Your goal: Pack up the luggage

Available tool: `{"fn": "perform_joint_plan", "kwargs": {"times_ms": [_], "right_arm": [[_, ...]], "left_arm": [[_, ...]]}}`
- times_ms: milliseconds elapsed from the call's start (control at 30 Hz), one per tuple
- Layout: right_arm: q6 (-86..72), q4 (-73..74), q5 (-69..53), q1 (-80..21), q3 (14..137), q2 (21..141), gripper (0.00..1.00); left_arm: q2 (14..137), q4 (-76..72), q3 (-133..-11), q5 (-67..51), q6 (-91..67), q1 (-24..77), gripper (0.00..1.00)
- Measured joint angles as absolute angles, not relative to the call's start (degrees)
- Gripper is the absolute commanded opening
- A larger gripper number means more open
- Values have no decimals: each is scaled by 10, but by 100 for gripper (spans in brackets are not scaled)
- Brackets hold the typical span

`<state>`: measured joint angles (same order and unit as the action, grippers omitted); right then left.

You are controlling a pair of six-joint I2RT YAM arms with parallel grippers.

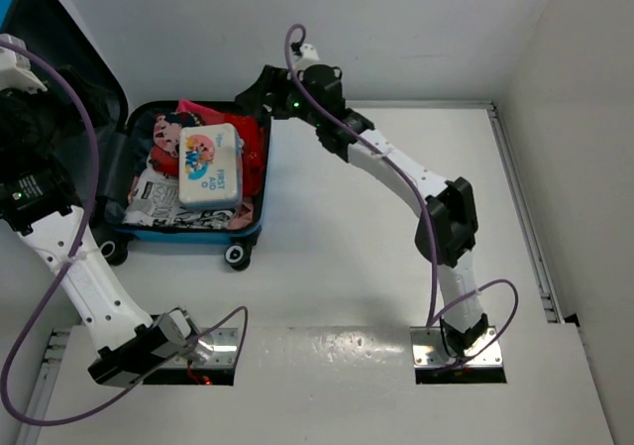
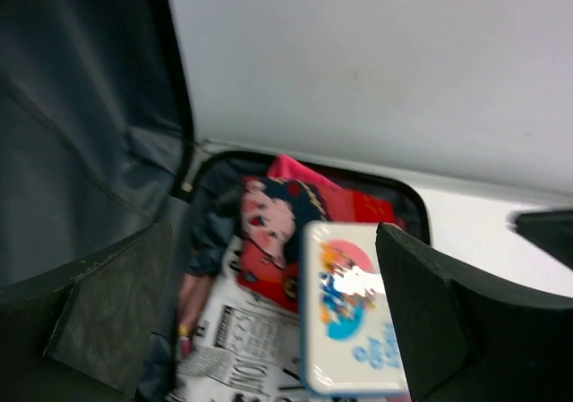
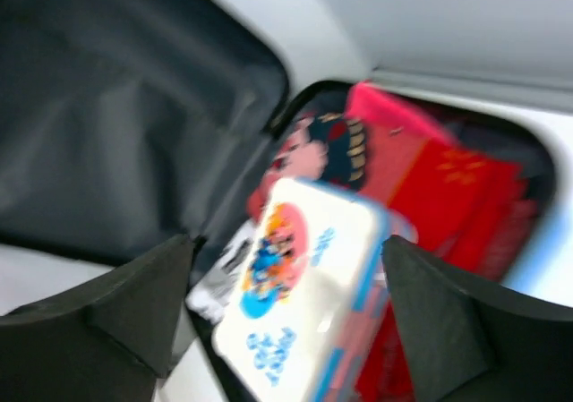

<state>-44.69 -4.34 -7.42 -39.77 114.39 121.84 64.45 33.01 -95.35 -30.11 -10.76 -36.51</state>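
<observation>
Top: luggage [image 1: 198, 235] lies open on the counter [image 1: 376, 257], right jaws at its far rim, bare counter to their right. The box [image 1: 210, 163] inside reads "FIRST AID". Left wrist: left jaws apart, box below between them. Right wrist: jaws apart above the box.

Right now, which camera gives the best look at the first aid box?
Top external: the first aid box shows whole and sharp, lying on clothes in the luggage. The left wrist view shows the box with glare; the right wrist view blurs it.
</observation>
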Motion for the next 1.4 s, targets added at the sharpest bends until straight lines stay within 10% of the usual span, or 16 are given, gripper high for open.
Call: {"fn": "perform_joint_plan", "kwargs": {"times_ms": [400, 933, 1100, 1400], "right_arm": [[-407, -20, -139, -315, 980, 1134, 75], [-387, 1, -170, -285, 955, 1091, 77], [-385, 7, -170, -285, 933, 1085, 77], [-383, 15, -170, -267, 891, 1054, 77]], "left_arm": [[877, 422, -1345, 49, 60, -283, 89], [988, 442, -1342, 301, 258, -225, 89], [997, 400, -1336, 328, 309, -217, 42], [985, 377, -1260, 300, 311, -125, 10]]}}
